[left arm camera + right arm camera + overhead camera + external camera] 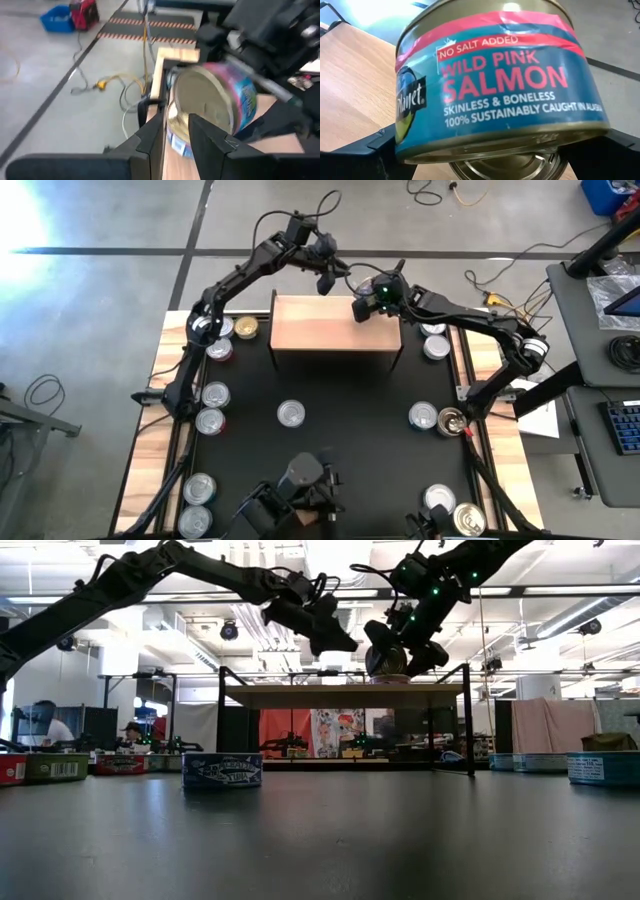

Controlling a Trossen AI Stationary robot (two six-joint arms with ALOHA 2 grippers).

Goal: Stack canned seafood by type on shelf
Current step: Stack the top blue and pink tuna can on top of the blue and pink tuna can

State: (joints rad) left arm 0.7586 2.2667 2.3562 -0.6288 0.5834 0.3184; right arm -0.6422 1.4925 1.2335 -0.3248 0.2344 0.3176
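So the right gripper [372,300] is up over the far right corner of the small low shelf with the light wood top and thin black metal legs [320,325], grasping a short round tin with a teal and pink salmon label [500,95], its fingers spread wide around the tin's sides. The tin is tilted, its gold lid facing sideways, and sits just above another silver-topped tin [512,167] already resting on that shelf corner. The left gripper [326,280] hangs just beyond the shelf's far edge, right beside the held tin, fingers nearly clenched with nothing between them. Other short round tins [291,413] sit scattered on the black bench mat [350,450] in front of the shelf and to both sides of it.
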